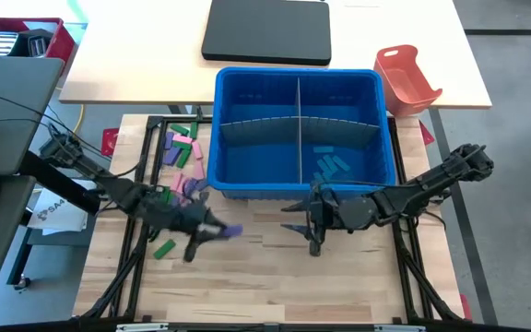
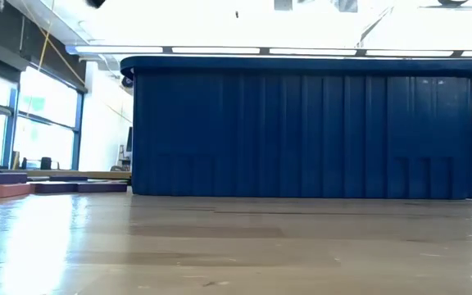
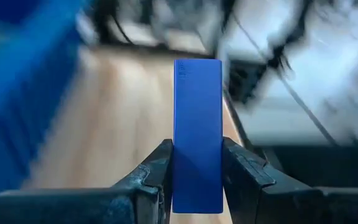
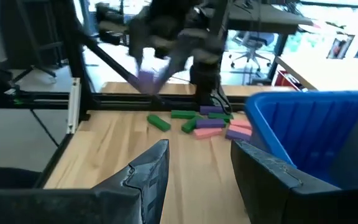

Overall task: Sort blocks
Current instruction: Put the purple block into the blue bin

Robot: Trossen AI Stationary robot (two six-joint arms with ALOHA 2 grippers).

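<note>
Left claw (image 1: 212,231): your jaws are closed on one blue block (image 3: 197,134), gripped across its narrow width. In the left wrist view its long axis runs straight out ahead of the fingers (image 3: 151,177), free end pointing away from the wrist. Seen from above, the block (image 1: 232,231) shows as a small bluish-purple sliver at the claw tip, over the table (image 1: 247,277), pointing toward about 3 o'clock.

Key relation: the blue bin (image 1: 298,129) lies toward 1 o'clock from your left claw, its near wall just beyond. The bin is split by a grey divider (image 1: 298,124); a few teal-green pieces (image 1: 332,166) lie in the compartment on the right. My reading: the carried block has to go up and over the near wall, so lift before you travel.

Remaining loose blocks (image 1: 181,152): green, pink and purple, scattered at 11 o'clock from the left claw, beside the bin's left wall. One green block (image 1: 164,248) lies at 8 o'clock, near it.

Right claw (image 1: 315,231): jaws parted, nothing between them, hanging at the bin's near wall, at 3 o'clock from the left claw. The left arm is nearer the pile
</note>
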